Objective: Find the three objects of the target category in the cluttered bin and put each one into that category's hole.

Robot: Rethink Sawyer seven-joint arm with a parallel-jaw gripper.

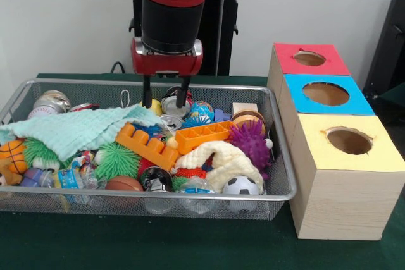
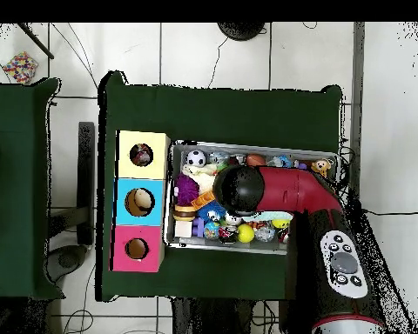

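Observation:
The silver wire mesh bin [image 1: 283, 156] is full of toys. A mint green cloth [image 1: 79, 129] lies across its left side and a cream fluffy cloth [image 1: 223, 161] lies at the front right. No white dotted cloth shows in the bin. My gripper [image 1: 166, 96] hangs open and empty over the bin's back middle, its fingertips [image 1: 147, 100] just above a tin can and a yellow ball. The yellow-topped box [image 1: 354, 175] stands nearest the camera on the right, with its round hole [image 1: 349, 140]. In the overhead view my arm [image 2: 247, 190] hides the gripper; the yellow box's hole [image 2: 141, 155] shows something inside.
The blue-topped box [image 1: 326, 94] and the red-topped box [image 1: 309, 59] stand behind the yellow one. The bin also holds an orange brick [image 1: 147, 145], a purple spiky ball [image 1: 251, 141], a green spiky ball [image 1: 117, 159] and a football [image 1: 240, 186]. A small dotted thing [image 2: 21, 65] lies off the table.

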